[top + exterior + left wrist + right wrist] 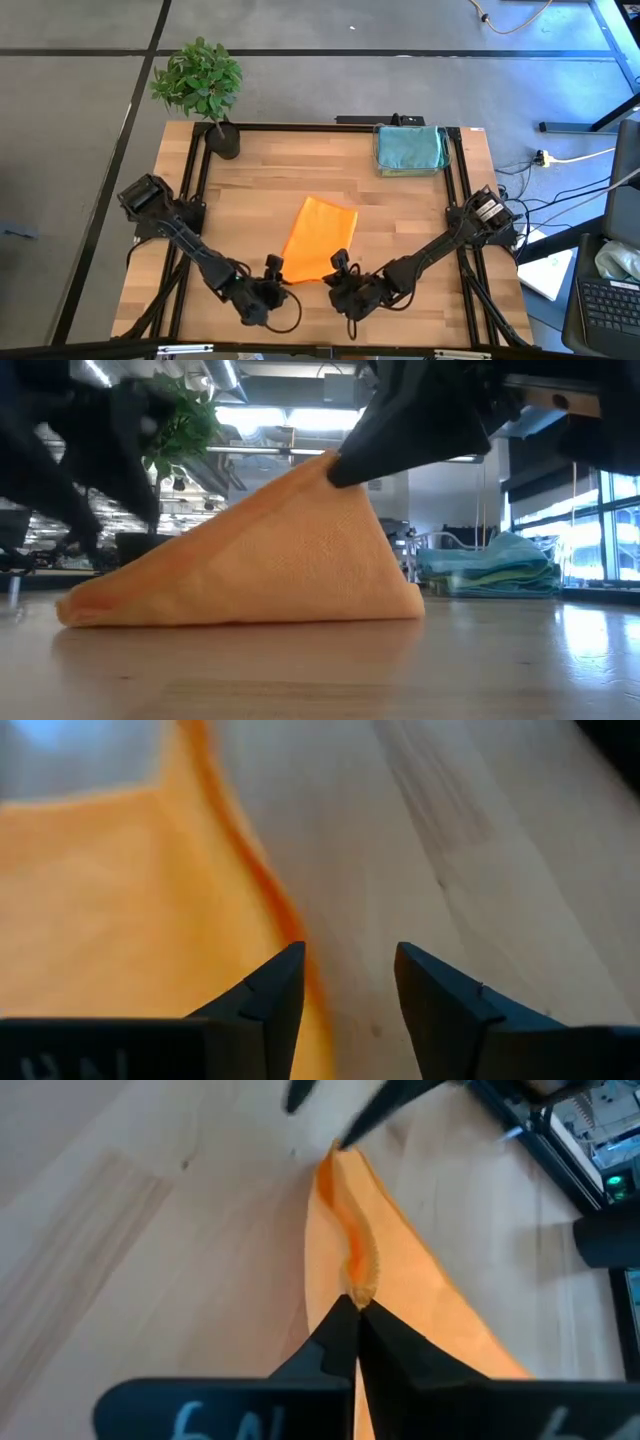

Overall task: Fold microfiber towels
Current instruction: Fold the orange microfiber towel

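The orange towel (320, 238) lies in the middle of the table, its near edge at both grippers. My right gripper (340, 263) is shut on the towel's near right part and holds it up in a peak (328, 460). The towel's left end (75, 610) rests on the table. My left gripper (272, 268) is open at the towel's near left edge (285, 920), which runs beside one finger (270, 1000). A stack of folded teal and light blue towels (410, 150) lies at the far right. My right gripper pinches the orange towel's near edge (358, 1275) between its two shut fingers, slanting down from the table's right. Whether it holds one layer or several, I cannot tell. The held part is lifted into a peak; the rest slopes down onto the table. My left gripper: I cannot tell whether its finger touches the towel's edge.
A potted plant (200, 85) stands at the far left corner. The folded stack also shows in the low view (490, 575). A black frame (330, 127) runs along the table's far and side edges. Bare wood lies left and right of the towel.
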Available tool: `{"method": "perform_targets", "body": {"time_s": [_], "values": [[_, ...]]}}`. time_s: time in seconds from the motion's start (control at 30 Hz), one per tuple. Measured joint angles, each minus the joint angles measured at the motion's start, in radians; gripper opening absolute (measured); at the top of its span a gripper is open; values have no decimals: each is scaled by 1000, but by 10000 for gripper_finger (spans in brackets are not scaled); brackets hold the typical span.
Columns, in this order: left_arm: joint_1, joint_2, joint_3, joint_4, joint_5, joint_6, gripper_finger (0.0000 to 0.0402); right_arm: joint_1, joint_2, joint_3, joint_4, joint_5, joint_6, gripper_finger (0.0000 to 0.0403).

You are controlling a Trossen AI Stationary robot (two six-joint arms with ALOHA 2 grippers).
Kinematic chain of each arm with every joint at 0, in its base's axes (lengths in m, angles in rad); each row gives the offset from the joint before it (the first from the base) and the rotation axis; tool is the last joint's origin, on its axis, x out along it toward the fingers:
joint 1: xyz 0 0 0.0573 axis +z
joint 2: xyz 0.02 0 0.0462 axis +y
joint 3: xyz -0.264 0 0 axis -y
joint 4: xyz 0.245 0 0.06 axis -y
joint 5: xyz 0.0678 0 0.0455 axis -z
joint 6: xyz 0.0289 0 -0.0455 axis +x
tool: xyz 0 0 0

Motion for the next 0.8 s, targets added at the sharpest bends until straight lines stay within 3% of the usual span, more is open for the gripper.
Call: {"method": "perform_targets", "body": {"time_s": [0.13,0.3,0.57,0.8], "values": [[7,53,-1,-12,61,-2,153,2,0,23,-78,1,29,11],[-15,53,-1,-11,-14,-27,154,2,0,26,-104,2,38,4],[-21,53,-1,-81,-21,-65,154,2,-1,27,-100,34,32,8],[-2,74,-1,-34,-63,-125,154,2,-1,62,-100,38,31,7]]}}
